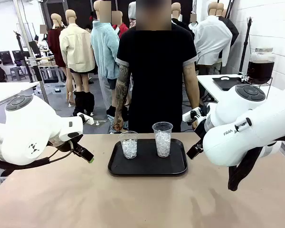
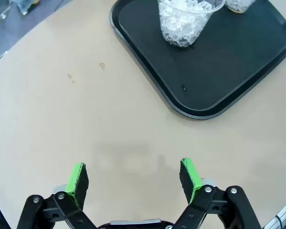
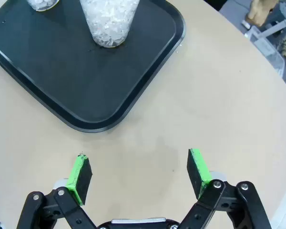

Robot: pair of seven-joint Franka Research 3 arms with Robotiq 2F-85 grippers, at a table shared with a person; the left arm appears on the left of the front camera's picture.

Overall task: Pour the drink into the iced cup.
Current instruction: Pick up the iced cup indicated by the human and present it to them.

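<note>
Two clear plastic cups of white ice stand on a black tray (image 1: 147, 164) at mid-table: a shorter iced cup (image 1: 128, 145) on the left and a taller one (image 1: 162, 138) on the right. Dark reddish-brown drink fills a glass jar (image 1: 260, 64) on a side table at the back right. My left gripper (image 1: 85, 155) hovers left of the tray, open and holding nothing; its wrist view shows the gripper (image 2: 133, 174) over bare table with the shorter cup (image 2: 186, 21) ahead. My right gripper (image 1: 195, 150) is open beside the tray's right edge; its wrist view shows the gripper (image 3: 139, 171) and the taller cup (image 3: 109, 21).
A person in a black shirt stands at the table's far edge behind the tray, one hand (image 1: 117, 124) hanging at the side. The tan tabletop (image 1: 133, 199) stretches bare in front of the tray. My white right arm (image 1: 247, 128) bulks over the table's right side.
</note>
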